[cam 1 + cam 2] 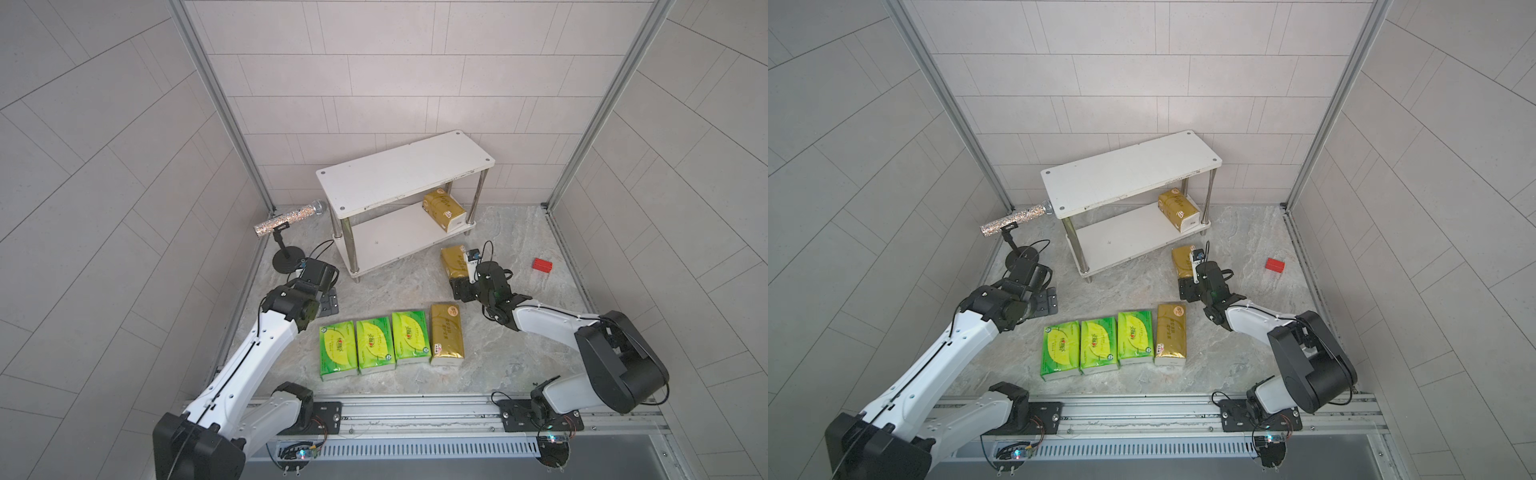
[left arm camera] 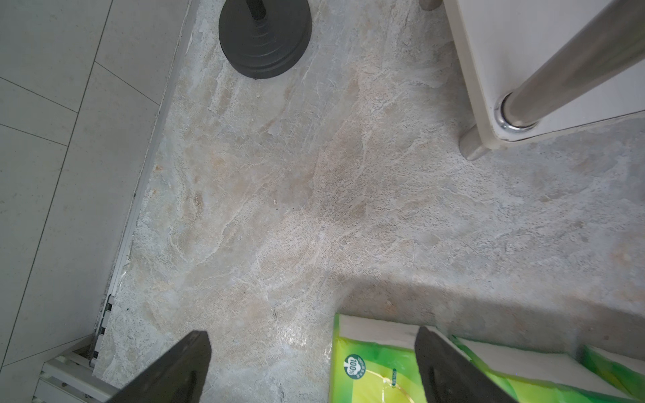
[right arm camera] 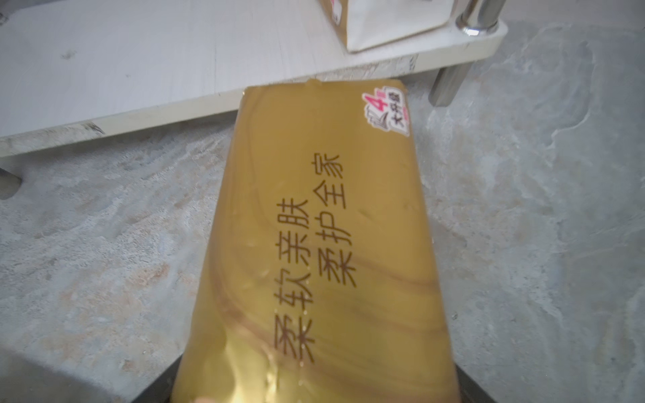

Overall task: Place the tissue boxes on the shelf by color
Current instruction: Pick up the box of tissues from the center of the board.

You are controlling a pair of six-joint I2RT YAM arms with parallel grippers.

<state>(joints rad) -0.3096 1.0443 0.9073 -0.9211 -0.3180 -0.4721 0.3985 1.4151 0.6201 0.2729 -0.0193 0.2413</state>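
Three green tissue boxes (image 1: 337,349) (image 1: 375,345) (image 1: 411,336) lie in a row on the stone table, with a gold tissue box (image 1: 446,334) at the row's right end. Another gold one (image 1: 444,210) rests on the lower board of the shelf (image 1: 403,172). My right gripper (image 1: 459,286) (image 3: 314,383) is shut on the near end of a third gold box (image 1: 453,259) (image 3: 314,226), which points at the shelf's lower board (image 3: 139,69). My left gripper (image 2: 310,335) hangs open above the table by the leftmost green box (image 2: 377,366), holding nothing.
A glittery microphone (image 1: 286,218) on a black stand (image 2: 265,38) is left of the shelf, close to my left arm. A small red block (image 1: 542,265) lies near the right wall. The shelf's top board is bare, and its front leg (image 2: 558,62) is close to my left gripper.
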